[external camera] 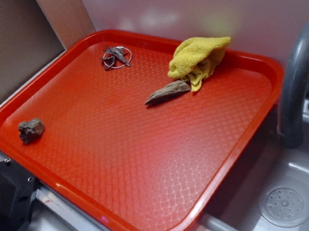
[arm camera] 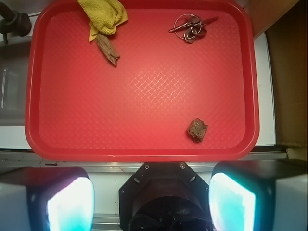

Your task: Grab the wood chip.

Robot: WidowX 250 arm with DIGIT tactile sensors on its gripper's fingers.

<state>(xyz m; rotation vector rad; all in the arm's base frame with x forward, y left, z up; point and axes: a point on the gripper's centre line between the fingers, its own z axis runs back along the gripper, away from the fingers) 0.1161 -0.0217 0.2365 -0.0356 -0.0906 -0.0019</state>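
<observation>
A red tray (external camera: 150, 201) with a diamond-textured floor sits beside a grey sink (external camera: 290, 206), and everything of interest lies on it. The wood chip (external camera: 167, 92), a tapered brown-grey sliver, lies toward the tray's far side with its blunt end touching the crumpled yellow cloth (external camera: 197, 58) and its pointed end aimed out over the open tray floor. In the wrist view the same wood chip (arm camera: 107, 49) shows in the upper left, tucked just under the cloth (arm camera: 103, 15). A small dark twig with a metal ring (external camera: 117, 56) rests near the far rim, well apart from the chip, and a lumpy grey-brown chunk (external camera: 31, 129) sits alone near the opposite side. The tool (arm camera: 151, 199) hangs outside the tray's near edge, released, its two fingers (arm camera: 67, 199) spread wide with nothing between them, well apart from the wood chip.
</observation>
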